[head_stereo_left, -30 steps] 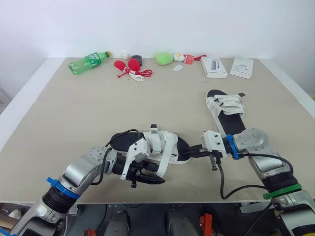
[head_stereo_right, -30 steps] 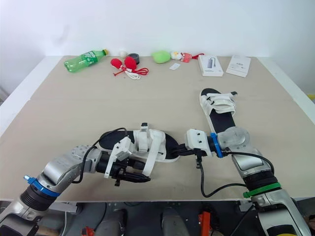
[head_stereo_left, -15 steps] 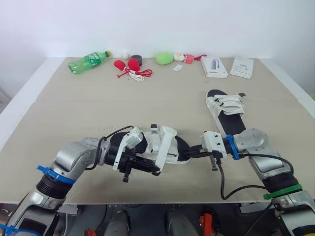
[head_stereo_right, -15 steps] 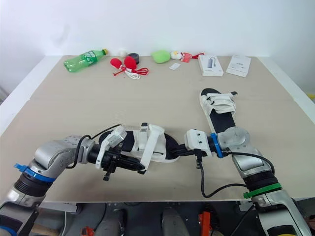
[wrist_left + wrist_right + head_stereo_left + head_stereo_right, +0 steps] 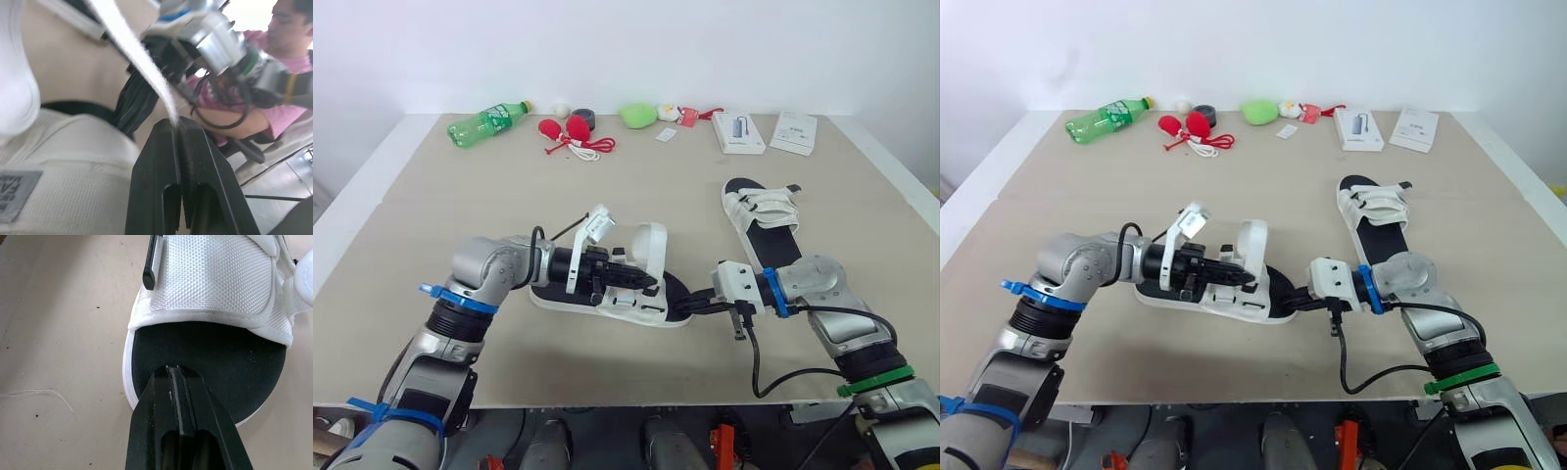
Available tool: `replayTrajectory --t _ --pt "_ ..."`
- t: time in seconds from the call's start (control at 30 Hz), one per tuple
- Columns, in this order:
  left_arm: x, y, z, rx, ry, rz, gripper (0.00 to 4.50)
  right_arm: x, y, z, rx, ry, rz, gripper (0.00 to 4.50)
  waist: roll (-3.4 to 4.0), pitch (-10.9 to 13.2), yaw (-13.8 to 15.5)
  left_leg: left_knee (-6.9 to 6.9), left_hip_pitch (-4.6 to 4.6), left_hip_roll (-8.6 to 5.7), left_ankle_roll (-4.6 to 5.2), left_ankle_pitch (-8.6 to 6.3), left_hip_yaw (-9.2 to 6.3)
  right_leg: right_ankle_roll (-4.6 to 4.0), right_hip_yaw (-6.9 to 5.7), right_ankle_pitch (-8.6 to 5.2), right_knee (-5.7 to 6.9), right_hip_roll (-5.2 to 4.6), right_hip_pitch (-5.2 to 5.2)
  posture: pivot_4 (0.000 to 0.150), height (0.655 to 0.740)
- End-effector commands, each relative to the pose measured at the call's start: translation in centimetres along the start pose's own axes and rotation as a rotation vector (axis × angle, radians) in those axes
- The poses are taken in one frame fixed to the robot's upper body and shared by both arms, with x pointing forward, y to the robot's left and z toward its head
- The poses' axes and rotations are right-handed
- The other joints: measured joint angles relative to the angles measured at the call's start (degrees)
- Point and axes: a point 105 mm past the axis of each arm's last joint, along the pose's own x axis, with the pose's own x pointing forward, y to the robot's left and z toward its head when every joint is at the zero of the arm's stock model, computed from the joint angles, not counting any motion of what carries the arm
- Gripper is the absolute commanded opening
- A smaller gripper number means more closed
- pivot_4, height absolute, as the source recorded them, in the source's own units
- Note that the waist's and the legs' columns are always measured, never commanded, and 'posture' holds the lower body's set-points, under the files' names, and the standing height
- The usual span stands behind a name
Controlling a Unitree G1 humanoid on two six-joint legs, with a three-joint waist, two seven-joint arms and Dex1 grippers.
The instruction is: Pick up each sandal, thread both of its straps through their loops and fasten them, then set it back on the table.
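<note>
A white sandal with a black footbed (image 5: 607, 299) lies near the table's front middle. My left gripper (image 5: 648, 283) reaches across it and is shut on a thin white strap (image 5: 146, 63), which stands lifted above the sandal (image 5: 649, 245). My right gripper (image 5: 693, 305) is shut, its tips resting on the black footbed (image 5: 210, 357) at the sandal's right end, just before the white mesh band (image 5: 215, 279). A second sandal (image 5: 762, 217) lies flat farther back on the right, its straps across the upper.
Along the far edge lie a green bottle (image 5: 489, 121), red bulbs with a cord (image 5: 570, 132), a green object (image 5: 639, 116) and two white boxes (image 5: 739, 132) (image 5: 794, 132). A person in a pink top (image 5: 274, 73) appears in the left wrist view. The table's front edge is close to the sandal.
My left gripper swung from the sandal's near side up and over it, pulling the strap upright. The sandal still lies as before. The right gripper stayed in place.
</note>
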Motion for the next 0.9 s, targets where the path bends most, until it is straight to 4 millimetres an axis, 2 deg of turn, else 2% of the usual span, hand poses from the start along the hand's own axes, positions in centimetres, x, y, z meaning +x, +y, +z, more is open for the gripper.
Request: replayTrajectory --t 0.03,0.23,0.53,0.73,0.9 --pt "0.4 -0.3 -0.6 0.012 0.063 -0.016 0.05 0.1 0.8 -1.6 0.046 0.071 0.028 0.00 0.00 0.0 0.0 0.01 0.00 0.00 0.00 0.00 0.00 0.00 0.00 0.00 0.00 0.00 0.00 0.150 0.7400" --pt "0.6 -0.3 -1.9 -0.007 0.116 -0.025 0.05 -0.3 1.0 -1.8 0.055 0.077 0.023 0.00 0.00 0.0 -0.1 0.00 0.01 0.00 -0.01 -0.01 0.00 -0.10 0.00 -0.06 0.00 -0.01 0.01 0.150 0.7400" --pt "1.1 0.5 -1.3 0.006 0.100 0.003 0.05 -0.3 0.7 -1.8 0.050 0.079 0.020 0.00 0.00 0.0 0.0 0.00 0.01 -0.01 -0.02 -0.01 0.00 -0.08 0.01 -0.07 0.00 -0.01 0.02 0.150 0.7400" --pt "1.5 0.4 1.1 0.001 0.004 -0.008 0.05 -0.2 0.8 -1.7 0.050 0.077 0.023 0.00 -0.01 0.0 0.0 0.06 0.00 -0.02 -0.03 -0.01 0.00 -0.09 0.01 -0.08 -0.01 -0.02 0.02 0.150 0.7400" --pt "1.4 0.6 0.8 0.016 0.034 0.005 0.05 -0.1 0.8 -1.8 0.051 0.077 0.024 0.00 -0.01 0.0 0.0 0.04 -0.01 -0.02 -0.03 -0.01 0.00 -0.03 0.01 -0.05 -0.01 -0.01 0.01 0.150 0.7400"
